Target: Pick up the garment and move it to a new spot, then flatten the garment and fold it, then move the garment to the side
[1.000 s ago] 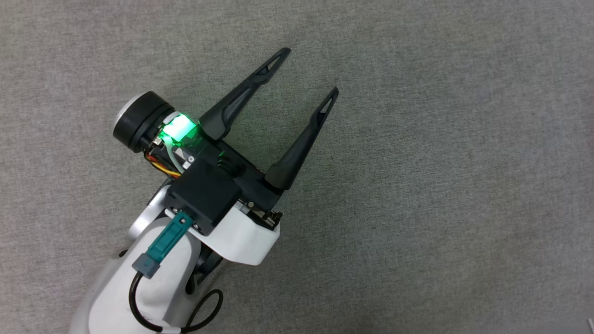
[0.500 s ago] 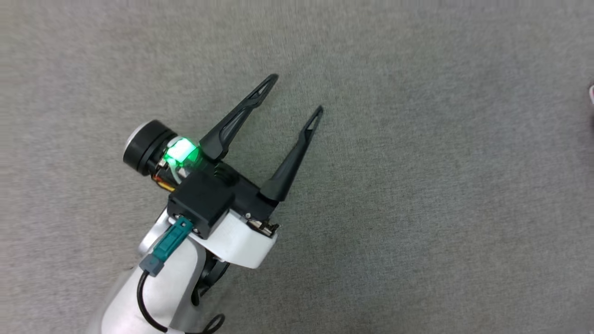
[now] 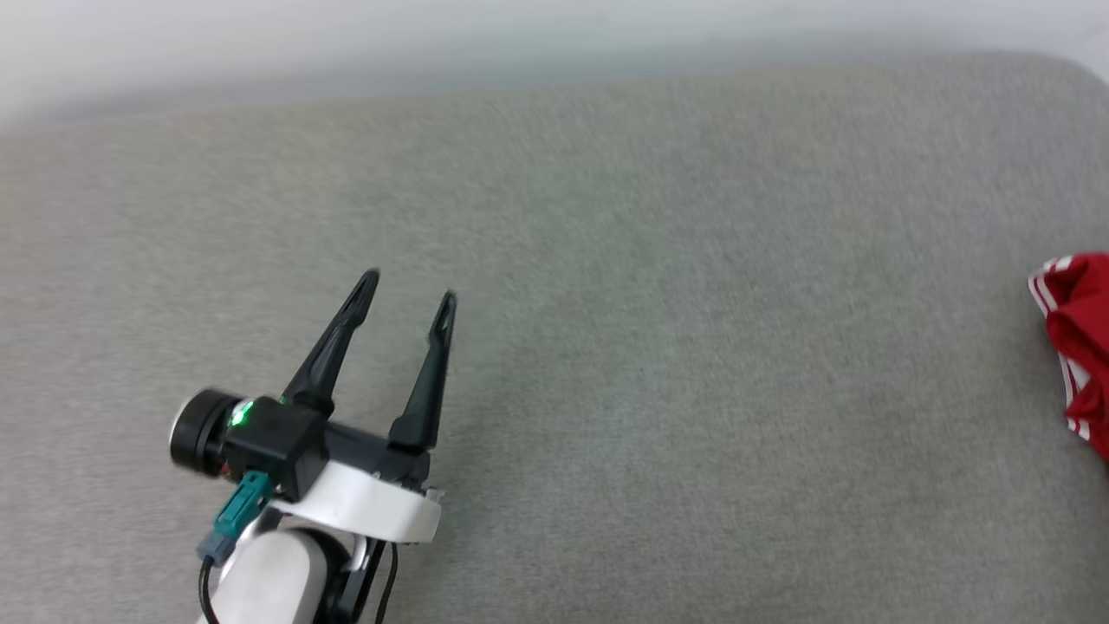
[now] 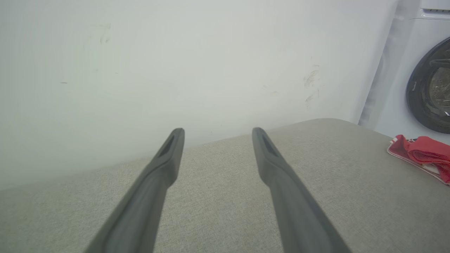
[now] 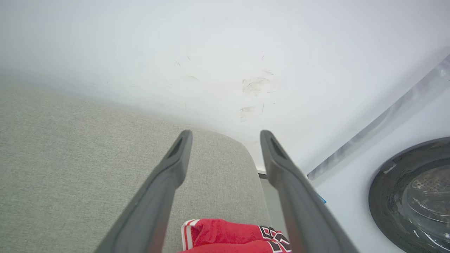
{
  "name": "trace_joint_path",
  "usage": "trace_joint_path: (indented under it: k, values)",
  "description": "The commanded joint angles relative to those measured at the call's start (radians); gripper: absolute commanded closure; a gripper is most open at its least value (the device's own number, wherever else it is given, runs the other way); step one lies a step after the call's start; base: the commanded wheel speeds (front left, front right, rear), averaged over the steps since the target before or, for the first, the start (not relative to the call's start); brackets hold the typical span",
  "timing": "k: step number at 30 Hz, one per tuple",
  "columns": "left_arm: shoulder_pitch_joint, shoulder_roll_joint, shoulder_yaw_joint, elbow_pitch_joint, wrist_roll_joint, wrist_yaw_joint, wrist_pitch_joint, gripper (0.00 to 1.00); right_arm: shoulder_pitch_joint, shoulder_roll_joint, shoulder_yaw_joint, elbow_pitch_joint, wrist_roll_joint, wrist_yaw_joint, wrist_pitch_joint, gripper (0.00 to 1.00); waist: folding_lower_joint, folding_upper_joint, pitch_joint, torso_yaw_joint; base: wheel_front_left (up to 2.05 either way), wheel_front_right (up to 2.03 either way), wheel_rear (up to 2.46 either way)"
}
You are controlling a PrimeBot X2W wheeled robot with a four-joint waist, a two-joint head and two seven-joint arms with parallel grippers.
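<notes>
You have a white wall (image 4: 140, 52) behind the grey counter (image 3: 693, 390), and a washing machine (image 5: 411, 196) at its right. The garment (image 3: 1081, 334) lies bunched at the counter's right edge, seemingly lengthwise along it. The left gripper (image 3: 409, 288) points toward the wall, fingers wide, empty; the right gripper (image 5: 225, 135) is over the garment, fingers wide.

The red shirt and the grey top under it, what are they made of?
The red shirt with white-striped trim looks like soft, thin cloth: it bunches in folds. The grey rounded top looks like matte woven fabric, showing a fine speckled weave; its inside is hidden.
</notes>
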Motion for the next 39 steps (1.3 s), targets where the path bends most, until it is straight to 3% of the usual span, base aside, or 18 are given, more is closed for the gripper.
trace_joint_path:
  k: [1, 11, 18, 28, 39]
  values:
    - [0.025, -0.005, 0.009, 0.004, -0.007, 0.005, -0.006, 0.0, 0.035, 0.028, -0.002, -0.043, 0.009, -0.002, -0.016, 0.0, 0.0003, 0.0, -0.068, 0.046, 0.0, 0.0, 0.0]
    - [0.153, -0.051, 0.082, 0.009, -0.009, 0.02, -0.005, 0.0, 0.257, 0.247, -0.01, -0.294, 0.04, -0.002, -0.169, 0.0, 0.0003, 0.0, -0.162, 0.107, 0.0, 0.0, 0.0]
    - [0.229, -0.086, 0.121, 0.049, 0.013, -0.009, -0.005, 0.0, 0.414, 0.41, -0.015, -0.313, 0.042, -0.002, -0.301, 0.0, 0.0003, 0.0, -0.212, 0.137, 0.0, 0.0, 0.0]
    - [0.289, -0.141, 0.212, 0.083, 0.071, -0.054, -0.005, 0.0, 0.529, 0.486, 0.014, -0.2, 0.036, -0.002, -0.404, 0.0, 0.0003, 0.0, -0.248, 0.145, 0.0, 0.0, 0.0]
    - [0.285, -0.182, 0.278, 0.079, 0.12, -0.091, -0.005, 0.0, 0.495, 0.5, 0.031, -0.148, 0.033, -0.002, -0.423, 0.0, 0.0003, 0.0, -0.253, 0.136, 0.0, 0.0, 0.0]
